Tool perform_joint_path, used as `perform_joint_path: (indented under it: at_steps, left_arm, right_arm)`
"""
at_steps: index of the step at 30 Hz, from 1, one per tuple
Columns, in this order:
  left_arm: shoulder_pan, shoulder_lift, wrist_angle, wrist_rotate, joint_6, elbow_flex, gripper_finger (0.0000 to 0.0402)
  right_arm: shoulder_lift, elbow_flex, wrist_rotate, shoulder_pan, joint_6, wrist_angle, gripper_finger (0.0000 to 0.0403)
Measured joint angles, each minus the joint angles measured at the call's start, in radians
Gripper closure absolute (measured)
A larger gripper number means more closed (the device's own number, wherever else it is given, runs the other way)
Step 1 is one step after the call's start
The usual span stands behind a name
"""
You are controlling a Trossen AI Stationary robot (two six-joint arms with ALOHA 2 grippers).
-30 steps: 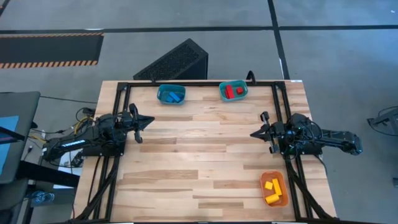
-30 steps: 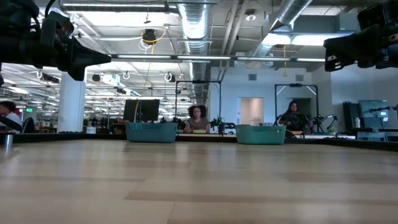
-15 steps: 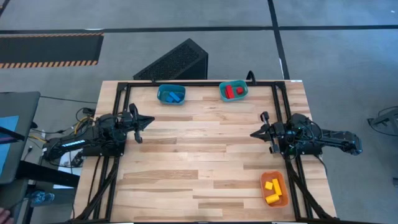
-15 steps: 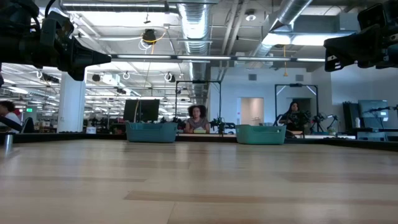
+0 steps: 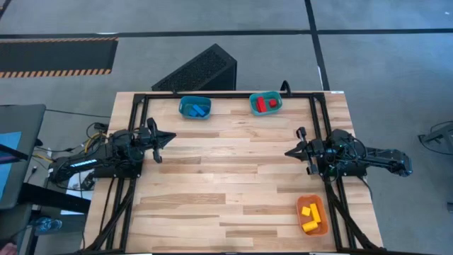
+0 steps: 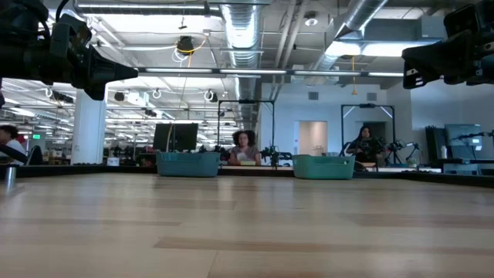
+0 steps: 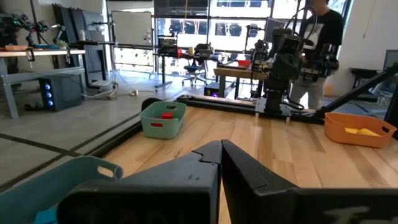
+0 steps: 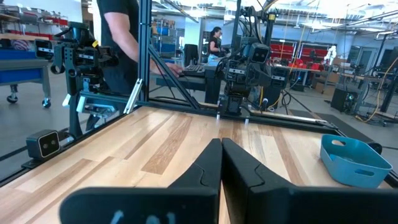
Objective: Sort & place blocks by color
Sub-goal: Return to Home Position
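Observation:
The blocks lie sorted in three bins. Blue blocks (image 5: 197,110) are in the blue bin (image 5: 184,106) and red blocks (image 5: 266,105) in the teal bin (image 5: 254,105), both at the far edge. Yellow blocks (image 5: 308,217) are in the orange bin (image 5: 320,212) at the near right. My left gripper (image 5: 170,137) hangs shut and level above the table's left side, holding nothing. My right gripper (image 5: 289,151) hangs shut and level above the right side, also with nothing in it. The two point toward each other. In the wrist views the fingertips meet: left gripper (image 7: 221,145), right gripper (image 8: 221,144).
A black frame (image 5: 226,94) runs along the table's far edge and down both sides. A dark ribbed box (image 5: 202,71) stands on the floor behind the table. The wooden tabletop (image 5: 226,177) stretches between the arms. People sit and stand in the room beyond.

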Motion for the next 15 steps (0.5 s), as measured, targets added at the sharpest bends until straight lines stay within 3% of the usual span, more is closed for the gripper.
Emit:
perform_joint_path:
  at_steps: [15]
  left_arm:
    - [0.000,0.000,0.000,0.000,0.000,0.000,0.0401]
  right_arm:
    - [0.000,0.000,0.000,0.000,0.000,0.000,0.0376]
